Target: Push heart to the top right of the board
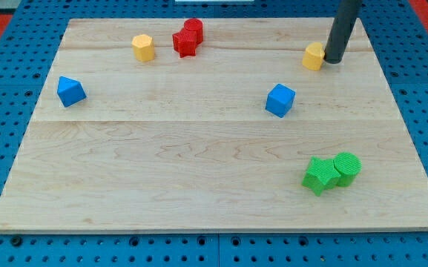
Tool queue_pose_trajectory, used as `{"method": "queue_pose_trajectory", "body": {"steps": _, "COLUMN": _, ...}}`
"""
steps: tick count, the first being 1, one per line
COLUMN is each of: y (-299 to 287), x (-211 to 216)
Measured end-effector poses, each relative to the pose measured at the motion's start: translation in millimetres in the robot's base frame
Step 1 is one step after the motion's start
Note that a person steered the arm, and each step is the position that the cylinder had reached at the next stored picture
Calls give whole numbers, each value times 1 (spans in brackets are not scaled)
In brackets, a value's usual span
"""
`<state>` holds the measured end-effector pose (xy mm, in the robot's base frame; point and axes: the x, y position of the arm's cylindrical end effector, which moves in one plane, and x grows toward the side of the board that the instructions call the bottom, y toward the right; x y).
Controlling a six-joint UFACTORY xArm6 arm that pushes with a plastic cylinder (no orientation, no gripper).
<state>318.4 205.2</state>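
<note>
Yellow heart, seemingly upright, lobes indistinct

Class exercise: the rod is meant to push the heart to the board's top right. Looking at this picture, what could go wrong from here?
1. My tip sits against the right side of the yellow heart, so a push from there would probably send it left, away from the corner.
2. The heart lies near the board's top edge; an overlong upward push might slide it off.
3. Circling round to its left, the rod could clip the blue cube.
</note>
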Motion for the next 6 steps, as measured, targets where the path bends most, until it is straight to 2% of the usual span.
{"method": "queue_pose_trajectory", "body": {"steps": 1, "y": -9, "x": 19}}
{"method": "queue_pose_trajectory", "body": {"steps": 2, "y": -27, "x": 17}}
{"method": "queue_pose_trajectory", "body": {"steps": 5, "y": -40, "x": -67}}
{"method": "queue_pose_trajectory", "body": {"steps": 6, "y": -40, "x": -70}}
